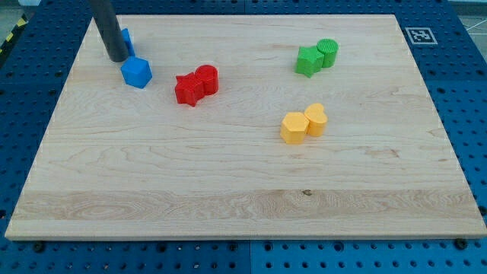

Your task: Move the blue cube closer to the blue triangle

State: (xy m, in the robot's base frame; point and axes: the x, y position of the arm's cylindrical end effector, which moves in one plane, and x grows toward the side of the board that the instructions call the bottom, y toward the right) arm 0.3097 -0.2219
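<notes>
A: Eight small coloured blocks on pale wooden board [228, 175], over blue pegboard [464, 114]. Where the dark rod?

B: Upper left of frame. My tip [119, 58] down on the wood, bare, holding nothing. Just lower right of it, blue cube-like block [137, 72], close, contact unclear. Behind the rod, partly hidden, second blue block [127, 39], shape hard to tell.

A: Rest of the blocks?

B: Red pair [196, 84] touching, right of the blue cube-like block. Green pair [317, 57] touching, upper right. Yellow pair [303, 124] touching, centre right. Black-and-white marker tag [419, 35] at top right corner.
</notes>
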